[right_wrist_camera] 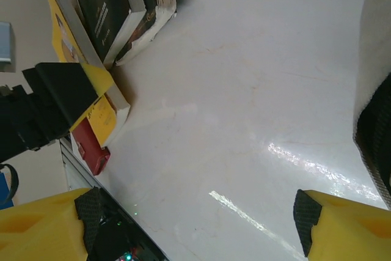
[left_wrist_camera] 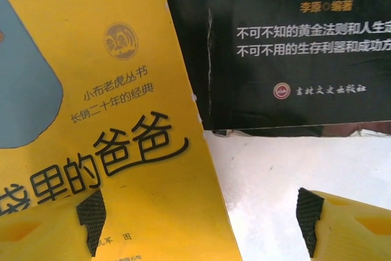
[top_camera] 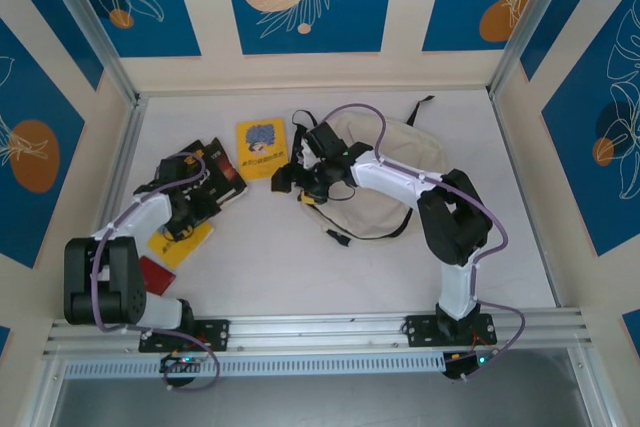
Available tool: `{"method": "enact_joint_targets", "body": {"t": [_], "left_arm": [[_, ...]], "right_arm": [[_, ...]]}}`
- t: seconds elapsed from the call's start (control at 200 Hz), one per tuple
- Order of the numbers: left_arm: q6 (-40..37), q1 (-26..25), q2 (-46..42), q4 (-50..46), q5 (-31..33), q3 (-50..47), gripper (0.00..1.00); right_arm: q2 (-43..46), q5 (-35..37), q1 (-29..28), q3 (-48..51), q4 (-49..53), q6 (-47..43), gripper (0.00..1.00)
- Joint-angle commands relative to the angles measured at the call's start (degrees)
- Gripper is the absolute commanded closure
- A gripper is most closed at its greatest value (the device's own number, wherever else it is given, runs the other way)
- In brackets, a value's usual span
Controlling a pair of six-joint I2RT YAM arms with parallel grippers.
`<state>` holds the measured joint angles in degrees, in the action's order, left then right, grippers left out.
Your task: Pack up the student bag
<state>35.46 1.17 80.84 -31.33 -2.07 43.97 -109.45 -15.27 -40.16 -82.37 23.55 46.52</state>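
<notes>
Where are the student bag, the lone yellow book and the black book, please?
student bag [top_camera: 412,147]: top external view, bare cream fabric.
lone yellow book [top_camera: 262,150]: top external view, cover centre.
black book [left_wrist_camera: 293,77]: left wrist view, front cover.

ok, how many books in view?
5: yellow book left of the student bag; two overlapping dark books; second yellow book by the left tool; red book near left base. More possibly hidden.

You get bright, even light from above with only faint, soft shadows, streaks of glare across the white table in the right wrist view, and slightly soft, washed-out print on the close-up yellow book.
</notes>
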Motion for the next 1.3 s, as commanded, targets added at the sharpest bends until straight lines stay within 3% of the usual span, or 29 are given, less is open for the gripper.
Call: {"method": "enact_joint_targets", "body": {"t": [0.0,0.15,0.395,0.77,1.025,1.135,1.235,1.295], "left_arm": [[0.58,-0.65,2.16,2.41,-6.82,-1.98,0.19],[2.64,-4.39,1.38,4.35,-8.91,-5.91,0.21],[9.08,-13.38,-2.79,8.30,-7.27,-11.36,0.19],[15.49,-28.48,-3.32,5.66,-6.00,-7.96,0.19],[8.33,-25.84,-5.76,-4.32,-0.44,3.03,0.11],[6.33,-20.34,-7.67,-5.66,-0.31,4.44,0.09],[5.44,-13.48,-9.50,-5.76,-1.21,4.20,0.09],[4.62,-10.32,-10.75,-6.16,-1.12,4.20,0.09]], "right_arm": [[-1.61,-1.08,-0.16,-2.99,1.12,1.28,0.16],[-0.39,1.09,-0.17,-3.78,3.96,2.14,0.17],[1.30,2.98,-0.18,-2.78,6.62,1.60,0.17],[8.23,8.56,1.53,6.88,5.70,1.49,0.18],[9.09,10.02,0.60,6.50,5.97,-4.97,0.20],[5.91,9.40,-1.51,3.10,7.01,-8.63,0.24],[1.50,9.92,-4.52,-2.28,8.82,-11.11,0.38],[-2.06,11.40,-6.42,-6.31,10.39,-12.15,0.39]]}}
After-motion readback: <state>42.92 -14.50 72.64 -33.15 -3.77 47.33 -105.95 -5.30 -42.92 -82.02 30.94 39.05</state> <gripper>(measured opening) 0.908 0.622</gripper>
